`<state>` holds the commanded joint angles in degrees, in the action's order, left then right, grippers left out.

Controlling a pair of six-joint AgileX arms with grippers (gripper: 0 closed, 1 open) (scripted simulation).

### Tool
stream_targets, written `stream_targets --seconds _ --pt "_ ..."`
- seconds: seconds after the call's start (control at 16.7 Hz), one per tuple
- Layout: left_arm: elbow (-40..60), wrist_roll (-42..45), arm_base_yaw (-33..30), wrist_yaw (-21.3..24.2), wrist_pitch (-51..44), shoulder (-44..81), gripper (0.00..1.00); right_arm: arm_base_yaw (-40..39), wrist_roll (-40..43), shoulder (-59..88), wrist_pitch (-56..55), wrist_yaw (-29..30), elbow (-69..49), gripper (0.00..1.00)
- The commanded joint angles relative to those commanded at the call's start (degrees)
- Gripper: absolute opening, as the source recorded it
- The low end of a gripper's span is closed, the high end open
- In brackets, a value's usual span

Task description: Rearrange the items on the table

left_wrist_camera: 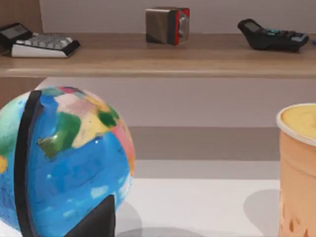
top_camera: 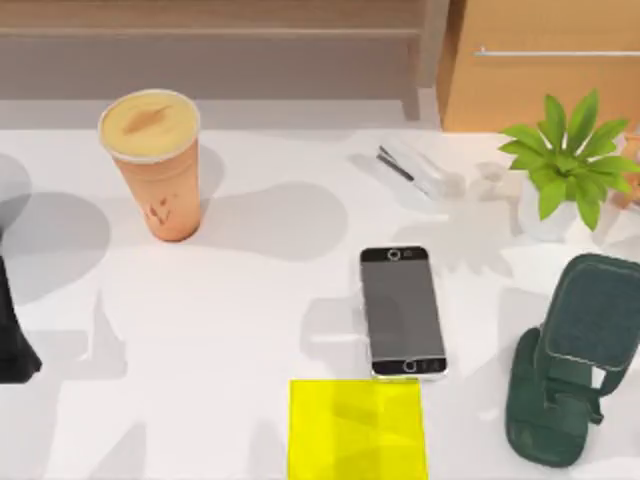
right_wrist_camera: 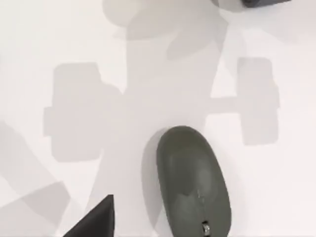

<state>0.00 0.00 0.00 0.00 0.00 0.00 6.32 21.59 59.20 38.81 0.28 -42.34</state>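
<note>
The tall orange-tan cup (top_camera: 152, 165) with its foamy top stands upright at the table's (top_camera: 250, 330) back left, and its side rises in the left wrist view (left_wrist_camera: 298, 173). The black-screened smartphone (top_camera: 402, 311) lies flat right of centre. The dark grey oval mouse (right_wrist_camera: 193, 182) lies on the white surface right under my right wrist camera, with a dark part of my right gripper (right_wrist_camera: 94, 219) beside it and apart from it. My left gripper (top_camera: 14, 340) hangs at the left edge, far from the cup.
A yellow square mat (top_camera: 358, 432) lies at the front edge below the phone. A dark green stand-like object (top_camera: 570, 370) sits front right, with a potted plant (top_camera: 565, 165) and white stapler (top_camera: 412, 168) behind. A globe (left_wrist_camera: 59, 163) stands close to my left gripper.
</note>
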Motion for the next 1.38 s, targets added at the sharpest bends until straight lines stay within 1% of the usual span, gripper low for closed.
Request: stream_targets --seconds 0.3,0.48,0.6,1.02,1.14,1.38 --pt "0.0 0.0 0.0 0.0 0.0 0.0 1.0 2.3 8.1 24.0 14.4 0.0 -15.8 1.0" --pt "0.0 0.0 0.0 0.0 0.0 0.0 1.0 3.1 11.2 33.0 20.0 0.0 -21.8 1.0" --pt "0.0 0.0 0.0 0.0 0.0 0.0 1.0 3.4 12.3 35.9 21.9 0.0 -24.0 1.0" --pt "0.0 0.0 0.0 0.0 0.0 0.0 1.0 3.3 12.3 36.7 21.2 0.0 -23.4 1.0" --pt "0.0 0.0 0.0 0.0 0.0 0.0 1.0 3.3 12.2 38.1 18.2 0.0 -21.6 1.0" --pt "0.0 0.0 0.0 0.0 0.0 0.0 1.0 3.3 12.2 42.0 8.4 0.0 -16.3 1.0"
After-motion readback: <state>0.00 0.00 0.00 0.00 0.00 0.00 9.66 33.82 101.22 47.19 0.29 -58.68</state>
